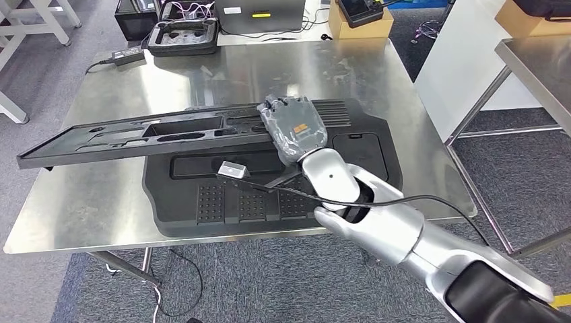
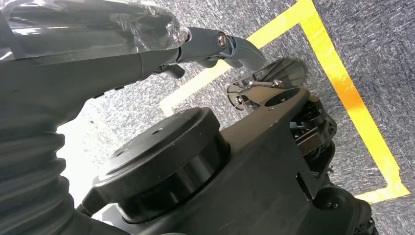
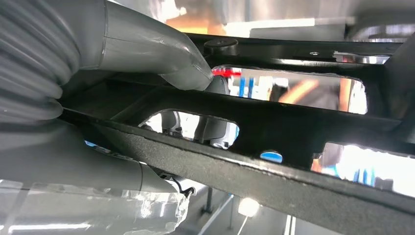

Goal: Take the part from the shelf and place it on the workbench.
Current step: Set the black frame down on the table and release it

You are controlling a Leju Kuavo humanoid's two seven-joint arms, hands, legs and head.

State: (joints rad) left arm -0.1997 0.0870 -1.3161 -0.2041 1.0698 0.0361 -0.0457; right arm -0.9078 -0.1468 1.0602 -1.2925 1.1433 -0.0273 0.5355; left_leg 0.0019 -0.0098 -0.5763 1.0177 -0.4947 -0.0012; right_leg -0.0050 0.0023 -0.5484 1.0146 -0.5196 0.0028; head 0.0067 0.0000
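A long black plastic part (image 1: 135, 138) with several cut-outs stretches across the steel workbench (image 1: 87, 202), from its left side to the middle. My right hand (image 1: 295, 128) grips the part's right end from above, with the arm coming in from the lower right. In the right wrist view the grey thumb (image 3: 166, 54) presses on the part's (image 3: 293, 127) underside and fingers show through a cut-out. Whether the part touches the bench I cannot tell. My left hand (image 2: 147, 44) hangs over the floor, fingers stretched out, holding nothing.
A wide black ribbed panel (image 1: 269, 202) lies flat on the bench under the held part. At the far edge sit a black case (image 1: 183, 35), a power adapter (image 1: 128, 55) and a cardboard box (image 1: 360, 20). A second steel table (image 1: 539, 60) stands to the right.
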